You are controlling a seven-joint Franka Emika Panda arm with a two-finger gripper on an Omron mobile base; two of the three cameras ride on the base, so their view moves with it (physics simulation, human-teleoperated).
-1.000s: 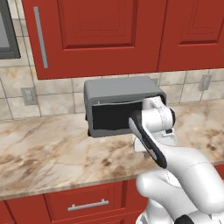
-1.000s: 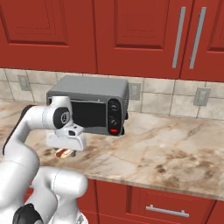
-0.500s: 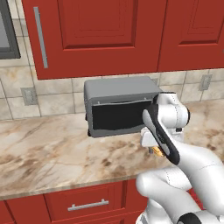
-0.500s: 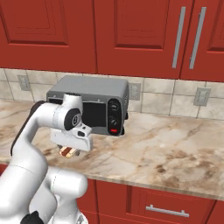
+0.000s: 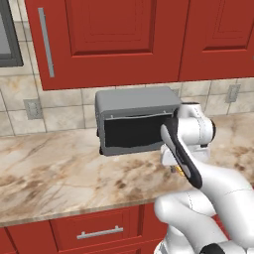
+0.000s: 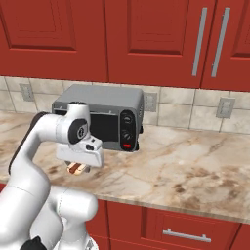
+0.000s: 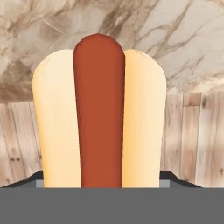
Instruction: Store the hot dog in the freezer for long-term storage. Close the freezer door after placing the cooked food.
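The hot dog [image 7: 99,113], a tan bun with a reddish sausage, is seen close up and lengthwise in the hand view. My gripper [image 6: 76,165] is shut on it and holds it well up in the air by the marble counter's front, with the counter's edge and a wooden floor behind it. From the right base view the hot dog [image 6: 74,169] peeks out under the white hand. In the left base view a small bit of the hot dog [image 5: 177,170] shows beside the forearm. The freezer and its door are out of view.
A grey toaster oven [image 6: 105,114] with a dark window stands at the back of the marble counter [image 6: 185,166], right behind the hand. Red wall cabinets [image 5: 114,34] hang above it, and red drawers [image 5: 94,230] sit below.
The upper arm and hand have swung right in the left base view, away from the oven's front. The hot dog stays in the gripper at about the same spot by the counter's front.
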